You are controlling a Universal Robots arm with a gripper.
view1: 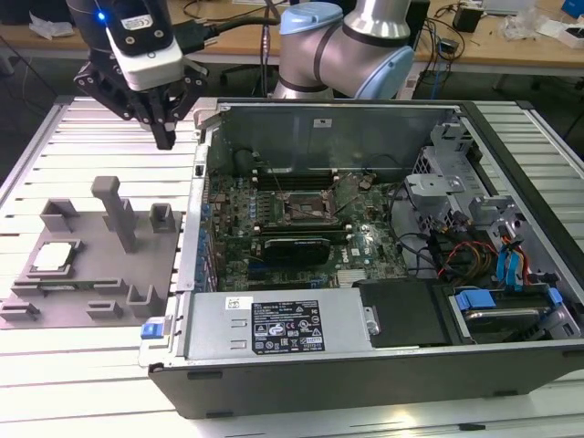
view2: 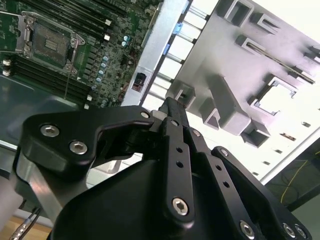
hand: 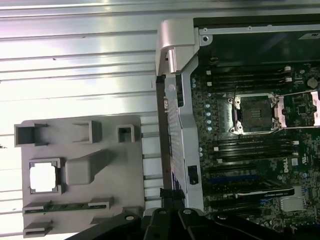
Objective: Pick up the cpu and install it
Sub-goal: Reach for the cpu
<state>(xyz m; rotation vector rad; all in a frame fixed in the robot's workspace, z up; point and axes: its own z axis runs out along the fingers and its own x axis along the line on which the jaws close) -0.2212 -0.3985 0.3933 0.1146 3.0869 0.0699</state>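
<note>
Early stage, nothing installed. The cpu (view1: 52, 256) lies flat in its square pocket on the grey fixture plate (view1: 91, 265), by the plate edge farthest from the open computer case (view1: 319, 379); it is also bright in the first wrist view (hand: 43, 178). The plate sits on the slatted desk (view1: 82, 365), toward the exterior view's left edge. The pincer (view1: 164, 137) has its fingers together and holds nothing, raised over the desk near the case's corner, well apart from the cpu. The socket (view1: 301, 208) on the motherboard (view1: 365, 237) is open and empty. Both pick and install are left to do.
</note>
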